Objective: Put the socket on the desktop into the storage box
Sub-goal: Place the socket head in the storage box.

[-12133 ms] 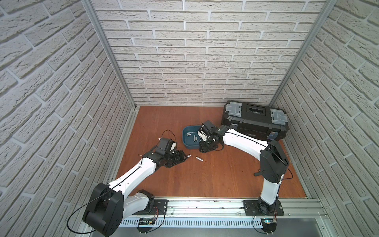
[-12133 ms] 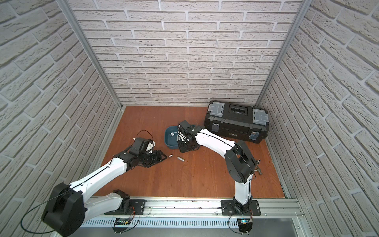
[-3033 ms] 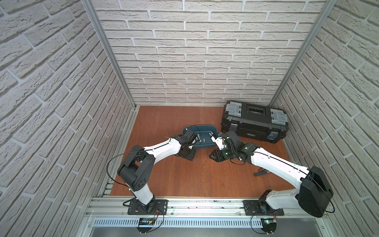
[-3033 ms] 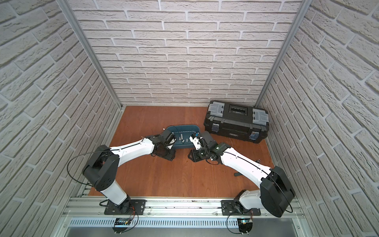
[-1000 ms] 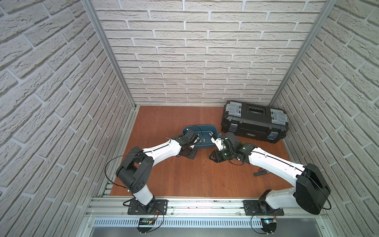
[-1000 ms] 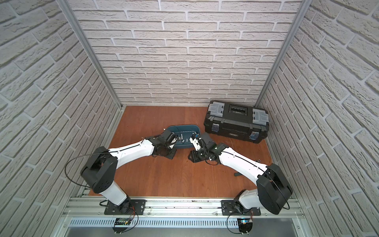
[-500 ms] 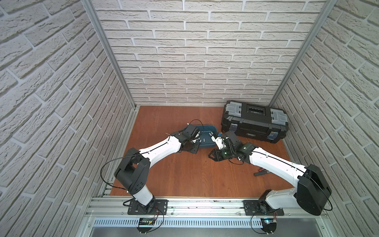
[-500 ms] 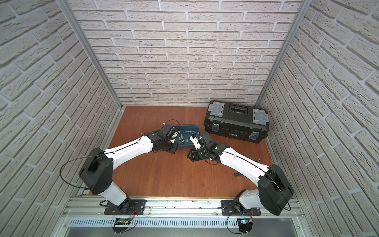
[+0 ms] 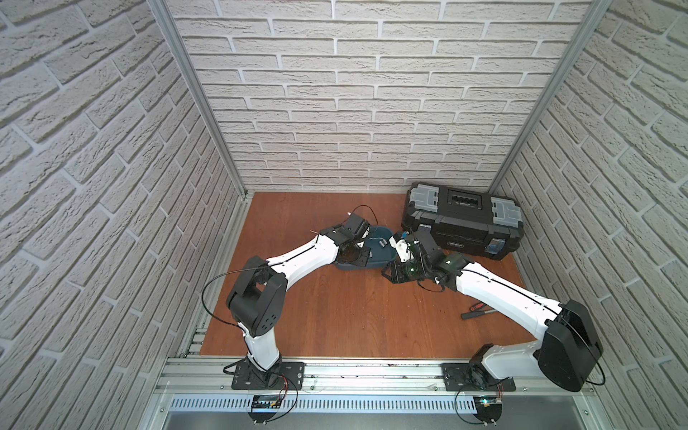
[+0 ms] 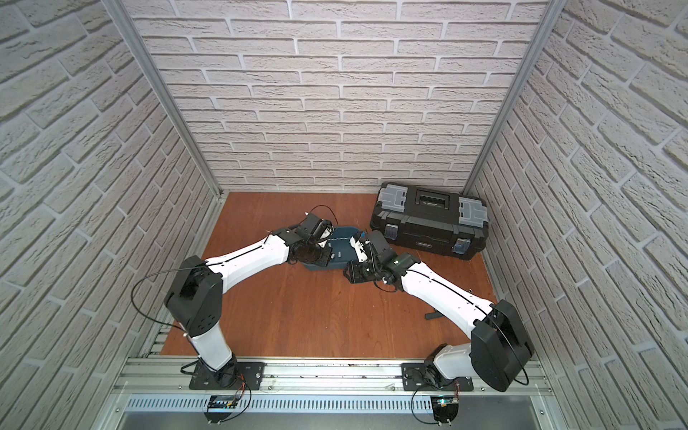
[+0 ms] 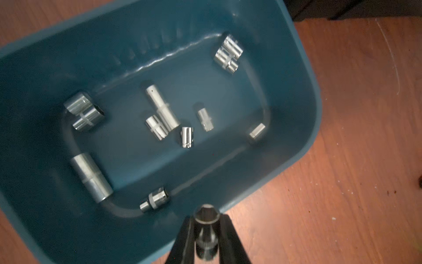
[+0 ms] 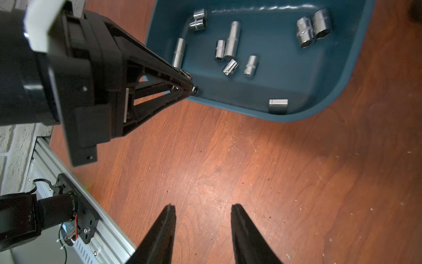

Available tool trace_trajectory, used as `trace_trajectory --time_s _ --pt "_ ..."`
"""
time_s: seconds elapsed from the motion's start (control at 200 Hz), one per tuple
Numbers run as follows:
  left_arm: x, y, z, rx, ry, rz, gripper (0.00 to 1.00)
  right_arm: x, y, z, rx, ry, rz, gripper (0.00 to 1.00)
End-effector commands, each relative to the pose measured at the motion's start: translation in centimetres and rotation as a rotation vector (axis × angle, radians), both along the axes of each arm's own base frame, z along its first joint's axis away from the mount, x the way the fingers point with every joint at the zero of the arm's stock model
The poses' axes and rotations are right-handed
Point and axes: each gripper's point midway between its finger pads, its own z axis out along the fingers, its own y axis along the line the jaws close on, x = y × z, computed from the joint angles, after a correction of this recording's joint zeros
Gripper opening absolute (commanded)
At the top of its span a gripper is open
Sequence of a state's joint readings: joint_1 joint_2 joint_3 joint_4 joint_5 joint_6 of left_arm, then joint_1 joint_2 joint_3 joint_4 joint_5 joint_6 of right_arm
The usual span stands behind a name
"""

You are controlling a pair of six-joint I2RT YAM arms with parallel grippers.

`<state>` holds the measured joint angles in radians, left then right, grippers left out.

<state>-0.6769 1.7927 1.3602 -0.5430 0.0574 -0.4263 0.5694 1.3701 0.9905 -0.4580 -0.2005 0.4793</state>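
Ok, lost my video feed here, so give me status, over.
Left gripper shut on socket, at storage box rim. Right gripper open, empty, above desktop. Nothing blocking the drop.

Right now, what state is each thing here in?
Left fingers: shut on a socket, at the rim of the blue box.
Right fingers: open, empty, above the table.
Blue box: no lid, loose sockets lying inside.
Black toolbox: lid shut.
Hand tool: lying flat on the table.
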Motion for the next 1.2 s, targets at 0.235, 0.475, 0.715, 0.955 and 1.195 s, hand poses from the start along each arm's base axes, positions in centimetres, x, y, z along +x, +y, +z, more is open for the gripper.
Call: trace_trajectory --time_s 0.235,0.475,0.715,0.955,1.195 --pt "3.4 -0.7 -0.7 -0.038 0.041 0.058 0.21 2.0 -1.9 1.5 -0.008 -0.041 -0.085 0.46" --pt "5.8 -1.6 -2.0 -0.047 0.067 0.077 0.21 2.6 -2.5 1.2 -0.018 -0.031 -0.106 0.46" --pt "7.7 -2.5 -3.4 -0.052 0.085 0.087 0.23 2.5 -2.7 0.9 -0.023 -0.022 -0.102 0.45" --pt "8.9 -3.4 -4.6 -0.052 0.095 0.088 0.23 2.5 -2.9 0.6 -0.028 -0.013 -0.102 0.45" --pt "9.5 -3.7 -5.8 -0.038 0.102 0.089 0.23 2.2 -3.0 0.2 -0.025 -0.002 -0.103 0.45"
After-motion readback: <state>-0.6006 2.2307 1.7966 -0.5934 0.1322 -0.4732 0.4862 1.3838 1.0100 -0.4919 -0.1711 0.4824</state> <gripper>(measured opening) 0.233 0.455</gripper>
